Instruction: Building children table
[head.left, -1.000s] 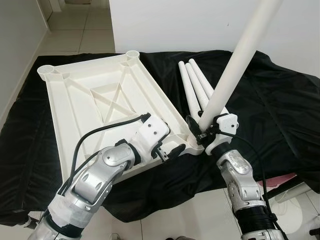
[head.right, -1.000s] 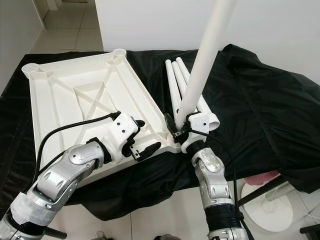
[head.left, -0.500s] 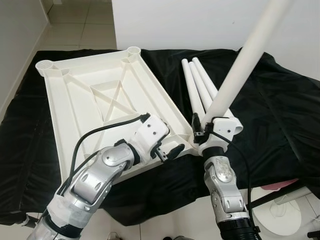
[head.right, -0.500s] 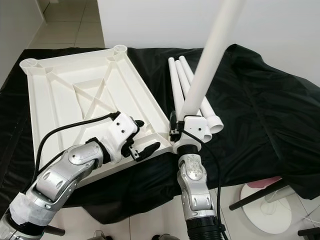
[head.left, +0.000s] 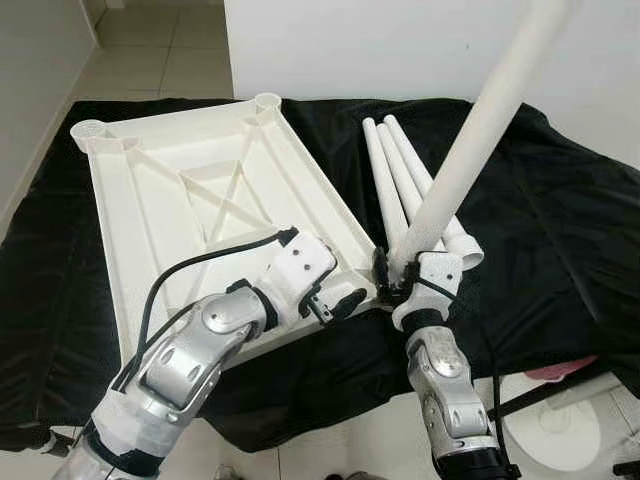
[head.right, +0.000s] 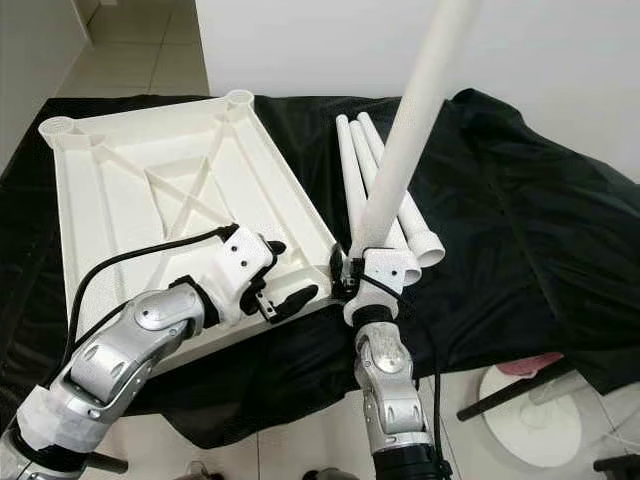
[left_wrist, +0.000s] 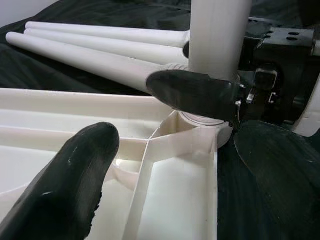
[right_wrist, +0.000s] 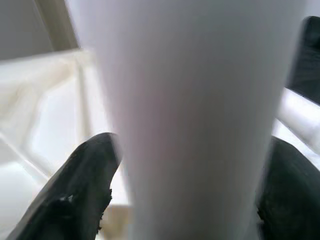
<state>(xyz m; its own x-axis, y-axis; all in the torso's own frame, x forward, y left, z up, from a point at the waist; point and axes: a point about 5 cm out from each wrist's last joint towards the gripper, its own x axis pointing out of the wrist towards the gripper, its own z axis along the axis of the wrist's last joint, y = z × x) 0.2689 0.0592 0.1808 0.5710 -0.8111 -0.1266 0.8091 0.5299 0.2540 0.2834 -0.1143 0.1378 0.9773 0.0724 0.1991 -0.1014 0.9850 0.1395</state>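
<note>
A white plastic tabletop (head.left: 180, 200) lies upside down on a black cloth (head.left: 560, 220), with round leg sockets at its corners. My left gripper (head.left: 343, 301) straddles the rim beside the near right corner, its fingers (left_wrist: 195, 95) open on either side of the rim. My right gripper (head.left: 394, 277) is shut on a long white leg (head.left: 480, 130). The leg stands tilted up to the right, its lower end resting at the near right corner socket (left_wrist: 205, 122). Three more white legs (head.left: 400, 175) lie side by side on the cloth, right of the tabletop.
A white wall rises behind the cloth. Tiled floor (head.left: 170, 50) shows at the far left and near my feet. A white round base (head.left: 555, 430) and something pink (head.left: 565, 372) sit on the floor at the lower right.
My right arm has swung left and kept the leg's lower end at the corner socket. The left gripper has stayed on the rim.
</note>
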